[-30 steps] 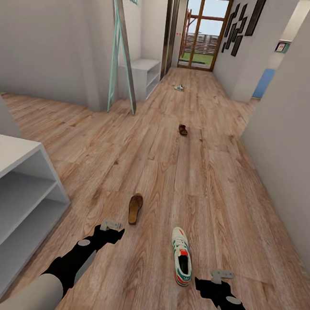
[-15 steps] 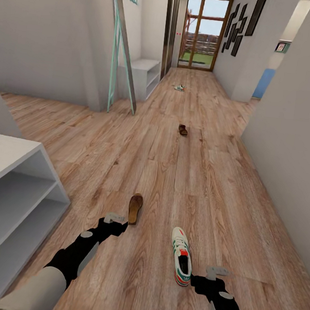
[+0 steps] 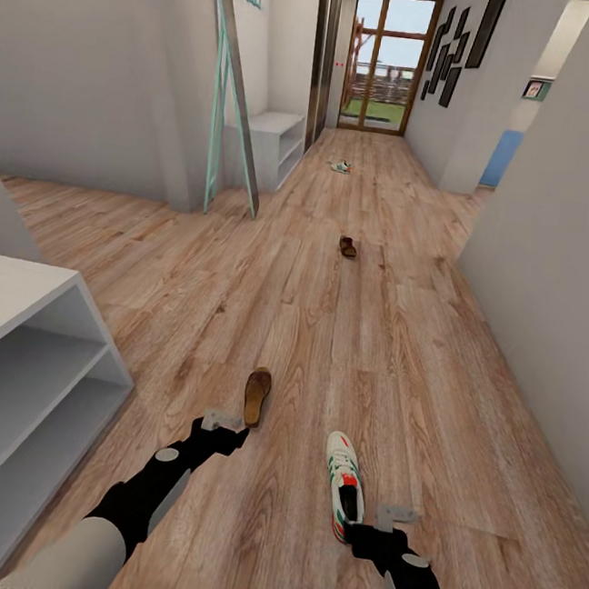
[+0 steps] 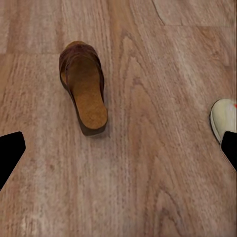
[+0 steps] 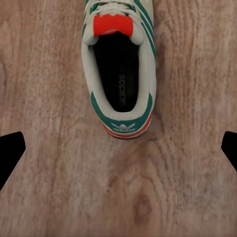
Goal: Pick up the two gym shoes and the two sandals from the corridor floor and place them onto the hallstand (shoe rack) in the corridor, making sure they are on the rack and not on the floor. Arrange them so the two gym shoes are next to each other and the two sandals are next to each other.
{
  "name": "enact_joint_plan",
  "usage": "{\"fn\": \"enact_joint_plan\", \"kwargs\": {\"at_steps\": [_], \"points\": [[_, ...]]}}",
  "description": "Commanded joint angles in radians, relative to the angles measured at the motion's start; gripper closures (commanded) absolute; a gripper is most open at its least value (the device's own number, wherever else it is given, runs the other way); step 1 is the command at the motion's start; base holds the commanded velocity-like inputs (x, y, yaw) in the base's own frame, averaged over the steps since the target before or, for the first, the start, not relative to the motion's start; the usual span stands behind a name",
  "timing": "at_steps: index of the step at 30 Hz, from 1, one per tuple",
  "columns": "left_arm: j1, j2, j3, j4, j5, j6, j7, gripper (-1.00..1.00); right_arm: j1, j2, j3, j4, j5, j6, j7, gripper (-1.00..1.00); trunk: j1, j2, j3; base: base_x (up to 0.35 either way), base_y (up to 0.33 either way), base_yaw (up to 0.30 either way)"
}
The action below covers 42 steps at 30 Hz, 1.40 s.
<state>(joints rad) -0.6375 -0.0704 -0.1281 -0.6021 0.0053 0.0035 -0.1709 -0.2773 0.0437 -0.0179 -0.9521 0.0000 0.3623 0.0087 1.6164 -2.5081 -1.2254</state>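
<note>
right gripper (image 3: 394, 516) low over the corridor floor (image 3: 326, 335), forearm reaching forward from the near edge, fingers spread wide (image 5: 12, 150), poised just behind the heel of the near gym shoe (image 3: 344, 497). near gym shoe lay flat, long axis running near to far, toe pointing far; cream-white, green stripes, red-orange tongue patch and heel edge (image 5: 120, 64). left gripper (image 3: 221, 421) stretched forward and slightly right, fingers wide (image 4: 10, 155), just near of the near sandal (image 3: 256, 396). near sandal flat on the floor, left of the gym shoe, long axis near to far, strapped toe end far, heel toward the gripper; dark brown straps, tan footbed (image 4: 84, 86). farther up the corridor, second sandal (image 3: 348, 246), small and dark. farthest, second gym shoe (image 3: 342, 166), too small for detail. hallstand (image 3: 268, 141) against the left wall, far.
</note>
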Motion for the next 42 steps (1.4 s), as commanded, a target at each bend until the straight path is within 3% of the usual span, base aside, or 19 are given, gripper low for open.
{"fn": "enact_joint_plan", "kwargs": {"at_steps": [1,15,22,34,42], "points": [[-0.003,0.0,-0.002,-0.001,0.001,0.003,-0.008,-1.0,0.0,0.002,-0.002,0.001,0.0,0.005,0.001,-1.0,0.0,0.0,-0.001,0.0,0.0,0.0],[-0.072,0.005,-0.003,-0.006,0.007,0.078,-0.086,-1.0,0.0,0.014,0.0,0.052,-0.001,0.002,-0.05,-1.0,0.0,0.0,-0.001,0.0,0.0,0.0],[-0.11,0.005,-0.003,-0.012,0.006,0.117,-0.126,-1.0,0.0,0.035,0.001,0.072,-0.001,-0.028,-0.089,-1.0,0.0,0.0,-0.001,0.0,0.0,0.0],[-0.11,0.007,-0.001,-0.039,0.006,0.184,-0.193,-1.0,0.0,0.045,0.002,0.079,0.0,-0.095,-0.156,-1.0,0.0,0.0,-0.001,0.089,0.067,0.0],[-0.109,0.006,0.001,-0.042,0.007,0.229,-0.233,-1.0,0.0,0.045,0.003,0.079,0.0,-0.099,-0.199,-1.0,0.0,0.0,-0.001,0.163,0.142,0.0]]}}
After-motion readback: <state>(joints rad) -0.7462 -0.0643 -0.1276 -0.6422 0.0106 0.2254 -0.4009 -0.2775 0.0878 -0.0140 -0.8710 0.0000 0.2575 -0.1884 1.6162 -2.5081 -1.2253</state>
